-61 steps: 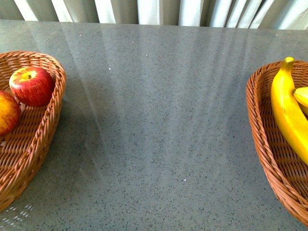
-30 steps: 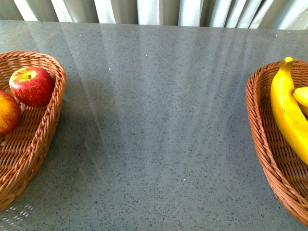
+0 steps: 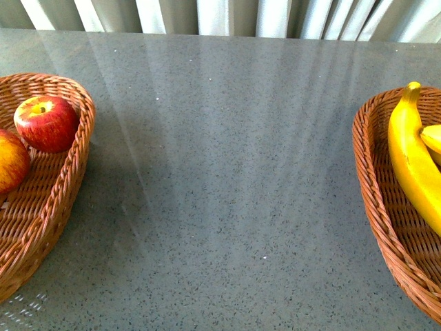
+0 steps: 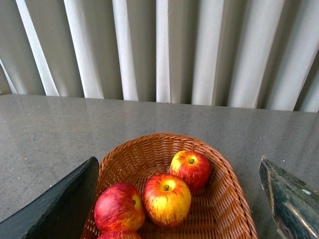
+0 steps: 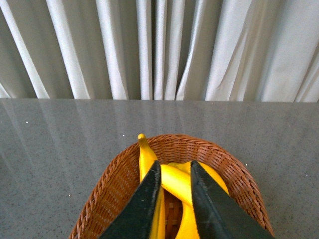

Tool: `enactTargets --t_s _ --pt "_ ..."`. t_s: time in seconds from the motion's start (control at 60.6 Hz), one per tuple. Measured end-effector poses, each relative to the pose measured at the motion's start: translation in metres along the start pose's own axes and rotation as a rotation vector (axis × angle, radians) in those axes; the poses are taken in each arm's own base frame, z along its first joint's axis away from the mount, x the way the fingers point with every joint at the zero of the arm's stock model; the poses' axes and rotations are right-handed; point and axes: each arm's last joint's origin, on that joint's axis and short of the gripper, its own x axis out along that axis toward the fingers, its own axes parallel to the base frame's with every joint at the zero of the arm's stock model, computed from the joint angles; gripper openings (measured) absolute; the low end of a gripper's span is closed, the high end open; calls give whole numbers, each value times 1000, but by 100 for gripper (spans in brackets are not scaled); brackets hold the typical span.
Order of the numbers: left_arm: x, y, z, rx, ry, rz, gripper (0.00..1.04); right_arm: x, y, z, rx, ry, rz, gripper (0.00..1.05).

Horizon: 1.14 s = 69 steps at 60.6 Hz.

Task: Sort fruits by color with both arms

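Note:
In the front view a deep red apple (image 3: pixel 46 123) and a red-yellow apple (image 3: pixel 12 161) lie in the left wicker basket (image 3: pixel 65 186). A long banana (image 3: pixel 411 155) and part of another banana (image 3: pixel 433 138) lie in the right wicker basket (image 3: pixel 375 186); neither arm shows there. In the left wrist view my left gripper (image 4: pixel 178 167) hangs open above a basket (image 4: pixel 227 194) holding several apples, among them a streaked apple (image 4: pixel 167 198) and a deep red apple (image 4: pixel 191 168). In the right wrist view my right gripper (image 5: pixel 175 167) is slightly open above crossed bananas (image 5: pixel 174 180) in their basket (image 5: pixel 112 191).
Both baskets stand on a grey speckled table (image 3: pixel 227 179), one at each side, with bare tabletop between them. White pleated curtains (image 3: pixel 207 15) hang behind the table's far edge.

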Motion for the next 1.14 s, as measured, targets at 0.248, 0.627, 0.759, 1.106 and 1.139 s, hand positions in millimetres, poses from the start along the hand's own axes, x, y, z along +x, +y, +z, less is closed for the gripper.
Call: enactTargets --t_s 0.248,0.627,0.759,1.106,1.139 --pt "0 0 0 0 0 0 96 0 0 0 0 0 0 69" --pt "0 0 0 0 0 0 96 0 0 0 2 0 0 96" --pt "0 0 0 0 0 0 96 0 0 0 2 0 0 96" --pt "0 0 0 0 0 0 96 0 0 0 2 0 0 96" --pt "0 0 0 0 0 0 96 0 0 0 2 0 0 96"
